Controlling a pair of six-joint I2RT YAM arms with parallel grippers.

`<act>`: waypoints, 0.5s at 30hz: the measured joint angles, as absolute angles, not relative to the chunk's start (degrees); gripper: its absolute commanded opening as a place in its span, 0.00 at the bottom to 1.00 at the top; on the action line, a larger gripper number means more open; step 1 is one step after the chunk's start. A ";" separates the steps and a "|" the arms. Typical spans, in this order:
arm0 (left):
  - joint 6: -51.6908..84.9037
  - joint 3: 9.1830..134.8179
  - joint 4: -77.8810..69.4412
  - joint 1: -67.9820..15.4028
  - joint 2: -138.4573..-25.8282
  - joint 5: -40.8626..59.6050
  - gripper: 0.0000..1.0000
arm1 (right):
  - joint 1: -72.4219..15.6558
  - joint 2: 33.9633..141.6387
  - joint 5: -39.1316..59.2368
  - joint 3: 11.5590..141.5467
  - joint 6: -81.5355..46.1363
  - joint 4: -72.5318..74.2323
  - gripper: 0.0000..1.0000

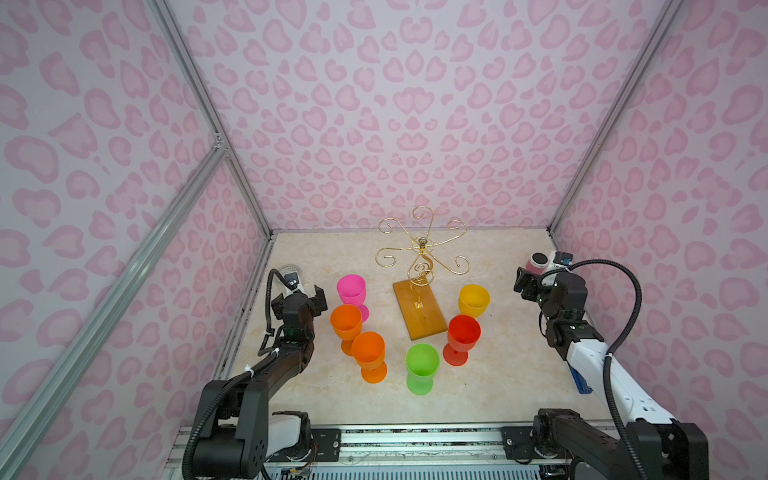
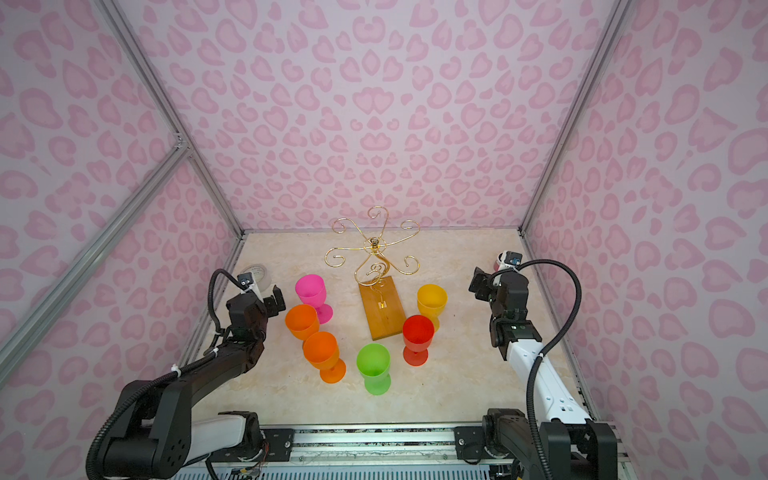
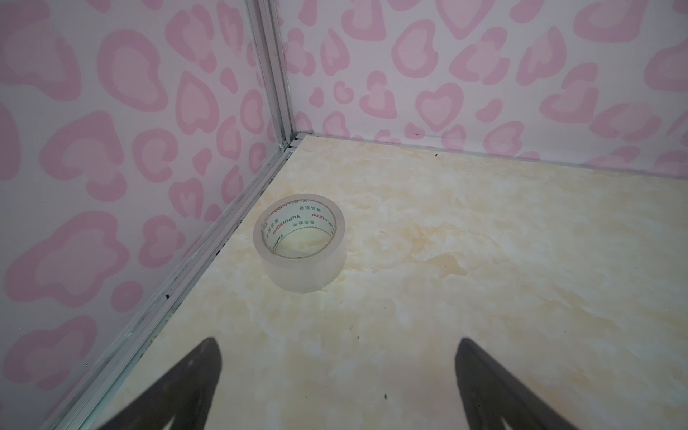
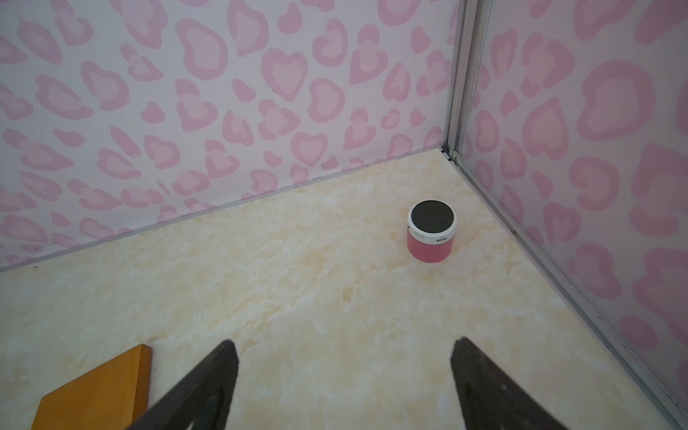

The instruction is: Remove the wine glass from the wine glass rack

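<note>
The gold wire wine glass rack stands on its wooden base mid-table, and its curled arms are bare. Several plastic wine glasses stand upright on the table around it: pink, two orange, green, red and yellow. My left gripper hovers left of the pink glass, open and empty. My right gripper hovers right of the yellow glass, open and empty. A corner of the base shows in the right wrist view.
A roll of clear tape lies by the left wall beyond the left gripper. A small pink speaker with a black top sits near the back right corner. A blue object lies along the right wall.
</note>
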State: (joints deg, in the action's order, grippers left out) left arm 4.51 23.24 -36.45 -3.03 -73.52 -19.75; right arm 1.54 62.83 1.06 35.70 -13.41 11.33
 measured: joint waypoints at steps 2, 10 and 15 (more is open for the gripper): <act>4.49 22.41 -38.54 -2.31 -74.63 -18.94 1.00 | 1.54 64.05 0.54 34.17 -12.69 13.65 0.90; 4.99 18.41 -49.69 -0.49 -83.31 -16.34 0.97 | -0.56 72.38 -2.74 29.19 -9.26 23.64 0.90; 5.10 18.46 -52.64 -0.16 -83.72 -15.22 0.97 | -3.27 77.03 -7.40 24.45 -4.97 31.99 0.91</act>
